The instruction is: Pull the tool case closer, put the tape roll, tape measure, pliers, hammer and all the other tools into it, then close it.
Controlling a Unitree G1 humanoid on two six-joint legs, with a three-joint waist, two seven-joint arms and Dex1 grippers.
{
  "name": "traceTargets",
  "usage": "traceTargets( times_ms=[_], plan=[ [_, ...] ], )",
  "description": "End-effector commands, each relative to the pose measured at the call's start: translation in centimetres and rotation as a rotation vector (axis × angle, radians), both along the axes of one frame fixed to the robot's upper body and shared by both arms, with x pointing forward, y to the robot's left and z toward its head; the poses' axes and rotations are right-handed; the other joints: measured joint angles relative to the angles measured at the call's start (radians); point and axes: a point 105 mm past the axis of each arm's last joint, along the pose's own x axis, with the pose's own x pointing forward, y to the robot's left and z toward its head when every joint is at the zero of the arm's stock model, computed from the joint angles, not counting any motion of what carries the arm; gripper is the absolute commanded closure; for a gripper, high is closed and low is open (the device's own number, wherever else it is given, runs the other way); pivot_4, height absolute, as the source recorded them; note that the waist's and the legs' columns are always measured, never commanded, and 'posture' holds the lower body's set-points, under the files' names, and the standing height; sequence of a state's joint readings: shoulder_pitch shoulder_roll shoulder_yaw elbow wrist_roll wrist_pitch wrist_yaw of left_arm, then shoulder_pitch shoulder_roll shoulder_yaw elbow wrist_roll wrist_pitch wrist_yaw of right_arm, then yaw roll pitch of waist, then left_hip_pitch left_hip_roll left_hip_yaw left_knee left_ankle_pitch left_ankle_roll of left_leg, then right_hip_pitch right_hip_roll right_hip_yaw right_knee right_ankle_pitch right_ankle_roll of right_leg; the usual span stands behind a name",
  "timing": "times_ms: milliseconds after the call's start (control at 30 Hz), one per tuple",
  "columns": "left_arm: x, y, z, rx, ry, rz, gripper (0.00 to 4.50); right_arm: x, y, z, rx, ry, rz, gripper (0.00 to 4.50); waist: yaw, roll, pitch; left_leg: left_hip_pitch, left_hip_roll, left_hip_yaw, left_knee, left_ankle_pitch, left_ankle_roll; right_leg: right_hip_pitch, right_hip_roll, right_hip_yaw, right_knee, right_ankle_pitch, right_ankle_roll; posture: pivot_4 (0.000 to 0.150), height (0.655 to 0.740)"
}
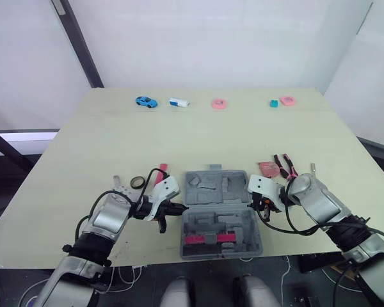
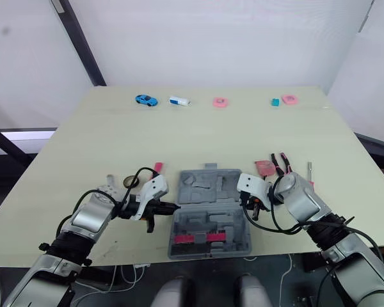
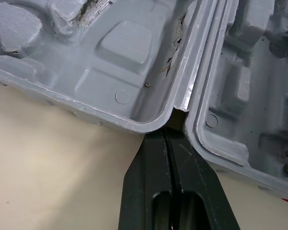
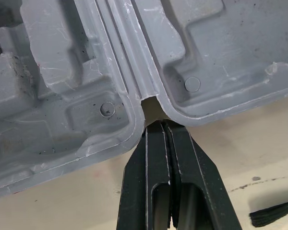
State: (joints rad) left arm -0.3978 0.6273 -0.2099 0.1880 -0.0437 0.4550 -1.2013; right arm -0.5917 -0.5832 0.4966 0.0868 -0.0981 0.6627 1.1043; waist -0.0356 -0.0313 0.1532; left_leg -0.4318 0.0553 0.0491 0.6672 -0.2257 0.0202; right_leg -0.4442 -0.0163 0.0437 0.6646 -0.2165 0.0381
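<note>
Left of centre on the table [image 1: 198, 134], the tape roll [image 1: 137, 182] lies just beyond the left gripper [image 1: 176, 206]. Its two black fingers are pressed together on nothing, and their tips are tucked into the notch at the hinge line on the left side of the tool case [image 1: 215, 192]. The case lies open and flat at the near edge, both grey moulded halves facing up. It looks like a stiff, hard plastic shell, fairly light while empty, and smooth enough to slide on the tabletop rather than tip. Because it folds at the hinge, a pull on one half alone could swing it, so the hinge notches or the raised rim walls seem the safest places to hold. On the case's right side the right gripper [image 1: 260, 206] is likewise closed and empty, with its tips at the opposite notch. Just beyond it lie the pink tape measure [image 1: 267, 168] and the pliers [image 1: 285, 165].
</note>
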Motion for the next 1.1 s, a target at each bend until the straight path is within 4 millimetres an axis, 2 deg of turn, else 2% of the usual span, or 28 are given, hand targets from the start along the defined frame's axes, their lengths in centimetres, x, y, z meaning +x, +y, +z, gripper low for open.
traceTargets(
  times_ms=[33,500,1100],
  plan=[
    [-1.1,-0.4,-0.4,0.007,0.029,-0.035,4.46,-0.3,0.2,0.7,0.020,-0.011,0.015,4.49,0.000,0.000,0.000,0.000,0.000,0.000,0.000,0.000,0.000,0.000,0.000,0.000,0.000,0.000,0.000,0.150,0.7400],
    [-2.5,-0.2,-1.0,0.017,0.059,-0.045,4.46,-1.9,-0.5,0.3,0.023,0.016,-0.002,4.49,0.003,0.000,0.000,0.000,0.000,0.000,0.000,0.000,0.000,0.000,0.000,0.000,0.000,0.000,0.000,0.150,0.7400],
    [-3.7,0.0,-1.4,0.021,0.085,-0.046,4.46,-3.0,-0.5,0.1,0.028,0.038,-0.009,4.49,0.003,0.000,0.000,0.000,0.000,0.000,0.000,0.000,0.000,0.000,0.000,0.000,0.000,0.000,0.000,0.150,0.7400]
  ],
)
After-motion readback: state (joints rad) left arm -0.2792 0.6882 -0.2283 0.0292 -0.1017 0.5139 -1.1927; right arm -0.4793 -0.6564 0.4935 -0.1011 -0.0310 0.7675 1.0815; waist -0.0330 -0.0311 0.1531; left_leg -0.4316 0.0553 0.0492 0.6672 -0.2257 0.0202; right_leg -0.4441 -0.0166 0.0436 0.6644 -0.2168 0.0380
